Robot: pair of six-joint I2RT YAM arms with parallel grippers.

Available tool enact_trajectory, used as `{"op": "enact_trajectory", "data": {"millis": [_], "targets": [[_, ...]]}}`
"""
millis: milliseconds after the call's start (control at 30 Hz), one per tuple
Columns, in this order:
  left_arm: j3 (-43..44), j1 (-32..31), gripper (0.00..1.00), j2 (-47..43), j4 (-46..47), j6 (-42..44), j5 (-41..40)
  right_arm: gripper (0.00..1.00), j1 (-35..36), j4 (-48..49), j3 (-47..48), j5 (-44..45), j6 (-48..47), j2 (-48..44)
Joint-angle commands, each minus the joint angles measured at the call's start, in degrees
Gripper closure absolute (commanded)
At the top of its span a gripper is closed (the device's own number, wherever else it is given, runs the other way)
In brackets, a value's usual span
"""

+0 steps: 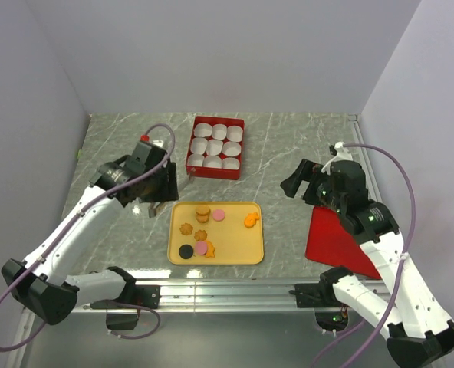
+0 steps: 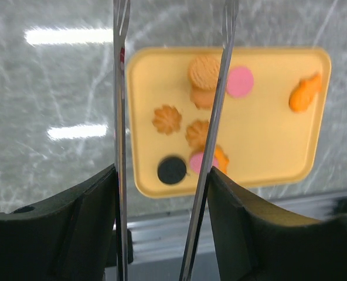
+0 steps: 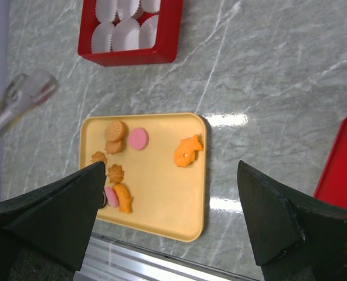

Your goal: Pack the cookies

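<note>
The cookies lie on a yellow tray [image 1: 238, 249]: a tan round [image 1: 202, 211], a pink round [image 1: 218, 215], an orange fish [image 1: 251, 221], two brown flowers [image 1: 185, 228], a black round [image 1: 185, 251] and a pink and orange pair [image 1: 206, 248]. My left gripper [image 1: 159, 193] is part open, holding metal tongs [image 1: 155, 207], just left of the tray's far left corner. In the left wrist view the tongs [image 2: 119, 117] hang spread and empty over the tray [image 2: 267, 146], between my fingers [image 2: 91, 211]. My right gripper [image 1: 307, 184] is open and empty, up to the right of the tray [image 3: 162, 199].
A red box [image 1: 215, 175] of white paper cups [image 1: 215, 146] stands behind the tray. A flat red lid [image 1: 330, 241] lies at the right under my right arm. Grey walls close in left, right and back. A metal rail [image 1: 227, 290] runs along the near edge.
</note>
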Motion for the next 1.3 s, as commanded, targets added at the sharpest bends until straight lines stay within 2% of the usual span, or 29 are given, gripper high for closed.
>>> {"op": "enact_trajectory", "data": {"millis": [0, 200, 400, 633, 1000, 1267], "targets": [[-1.9, -4.7, 0.36, -2.2, 0.0, -4.7, 0.5, 0.0, -0.1, 1.1, -2.0, -1.3, 1.9, -2.4], [-3.8, -12.9, 0.37, -0.2, -0.1, -8.5, -1.8, 0.0, -0.1, 0.7, -3.4, -1.1, 2.3, -2.7], [-4.7, -17.7, 0.37, 3.8, -0.8, -11.5, -4.7, 0.0, -0.1, -0.2, -3.2, -0.4, 1.8, -3.4], [-6.2, -18.9, 0.37, 6.3, -0.7, -13.4, -6.2, 0.0, -0.1, -0.9, -4.5, -0.2, 1.4, -4.7], [-7.3, -19.5, 0.38, 9.2, 1.9, -12.9, -4.3, 0.0, -0.1, -0.7, -4.7, 0.0, 0.8, -4.2], [-4.2, -20.2, 0.43, 14.6, 1.0, -12.8, -5.9, 0.0, -0.1, -1.1, -4.6, 0.6, 0.2, -4.0]]}}
